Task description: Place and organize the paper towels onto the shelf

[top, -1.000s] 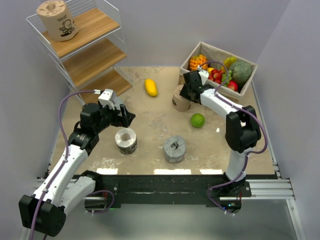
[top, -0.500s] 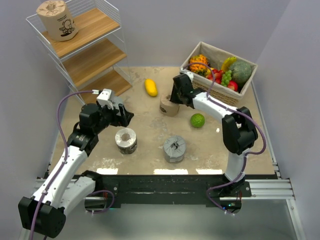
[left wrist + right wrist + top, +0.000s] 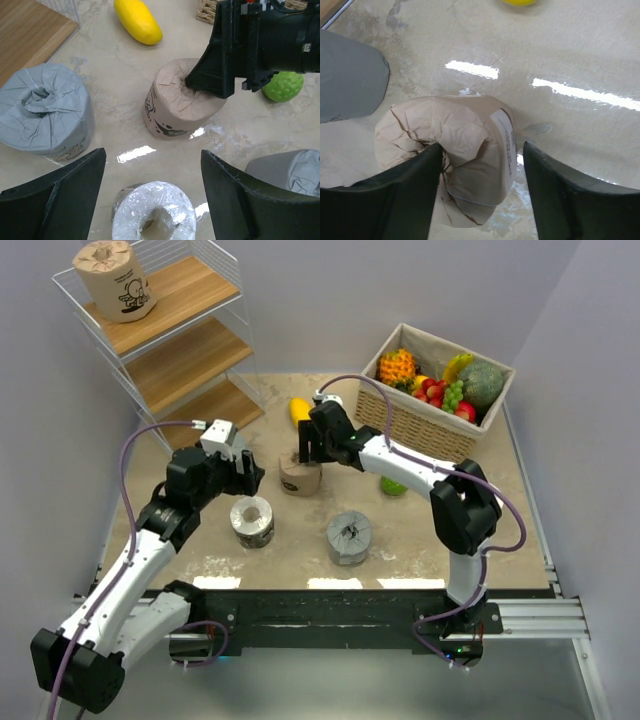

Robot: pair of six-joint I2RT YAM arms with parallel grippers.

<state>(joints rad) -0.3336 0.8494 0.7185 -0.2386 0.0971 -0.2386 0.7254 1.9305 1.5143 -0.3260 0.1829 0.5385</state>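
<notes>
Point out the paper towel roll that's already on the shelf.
The tan cartoon-print roll, standing upright on the top board of the shelf. The other tan roll, just set down by the right gripper, sits on the table like the rest.

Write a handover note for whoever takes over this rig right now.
Left gripper: open, empty, over the whitish wrapped roll with an open core.
Right gripper: opening on the tan paper-wrapped roll, just beyond it.
Done: one tan cartoon-printed roll on the top board of the white wire-and-wood shelf.
To do: the tan roll just set down, the whitish one, the pale grey wrapped roll by the shelf's foot, the dark grey roll.
</notes>
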